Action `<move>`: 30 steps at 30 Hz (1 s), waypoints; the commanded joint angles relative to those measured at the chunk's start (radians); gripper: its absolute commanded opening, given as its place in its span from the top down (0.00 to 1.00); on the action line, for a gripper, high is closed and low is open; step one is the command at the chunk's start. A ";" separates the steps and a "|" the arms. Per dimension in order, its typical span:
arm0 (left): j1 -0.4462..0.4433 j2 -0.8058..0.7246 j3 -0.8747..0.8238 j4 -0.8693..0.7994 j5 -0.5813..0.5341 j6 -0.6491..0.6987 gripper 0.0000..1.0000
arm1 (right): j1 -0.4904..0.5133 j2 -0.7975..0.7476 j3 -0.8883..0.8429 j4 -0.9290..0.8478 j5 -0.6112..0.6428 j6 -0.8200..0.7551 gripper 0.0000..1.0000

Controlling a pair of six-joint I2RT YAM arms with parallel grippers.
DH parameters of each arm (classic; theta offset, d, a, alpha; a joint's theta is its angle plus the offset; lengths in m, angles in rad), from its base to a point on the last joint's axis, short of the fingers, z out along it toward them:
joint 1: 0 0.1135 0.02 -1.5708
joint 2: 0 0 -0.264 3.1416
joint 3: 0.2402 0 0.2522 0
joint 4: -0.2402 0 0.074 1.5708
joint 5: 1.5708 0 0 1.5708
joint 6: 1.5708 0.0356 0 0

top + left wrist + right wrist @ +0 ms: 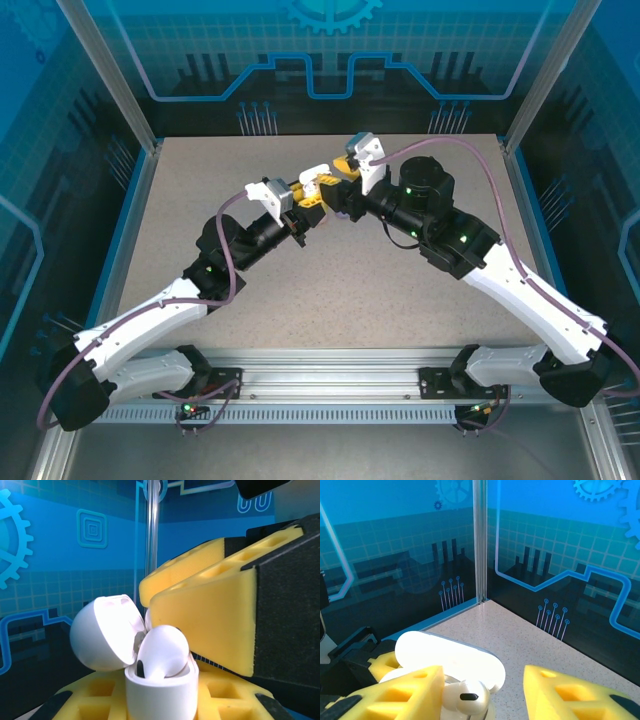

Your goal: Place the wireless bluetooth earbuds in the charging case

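Observation:
The white charging case stands upright between the yellow pads of my left gripper, which is shut on it. Its lid is swung open to the left in the left wrist view. One white earbud sits in the case's mouth, its rounded head sticking up above the rim. In the right wrist view the same earbud lies just inside the left yellow finger of my right gripper, whose jaws stand apart, the other finger well clear. Both grippers meet above the table's middle.
The speckled table stretches on all sides under the raised grippers. Blue patterned walls and a clear corner post close off the back. The right gripper's yellow fingers hang close above the case on its right side.

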 commanded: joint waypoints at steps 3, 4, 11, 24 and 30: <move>-0.008 0.001 0.039 0.061 -0.011 0.006 1.00 | 0.012 -0.045 -0.005 0.010 0.014 0.018 0.51; -0.009 0.002 0.040 0.061 -0.011 0.006 1.00 | 0.012 -0.050 -0.010 0.010 0.013 0.022 0.50; -0.009 0.004 0.044 0.061 -0.010 0.008 1.00 | 0.012 -0.063 -0.031 -0.003 -0.006 0.036 0.46; -0.009 0.008 0.030 0.048 -0.005 0.017 1.00 | -0.051 -0.103 0.063 -0.049 0.010 0.115 0.38; -0.008 0.014 0.002 0.044 0.035 0.025 1.00 | -0.141 0.035 0.259 -0.258 -0.060 0.173 0.38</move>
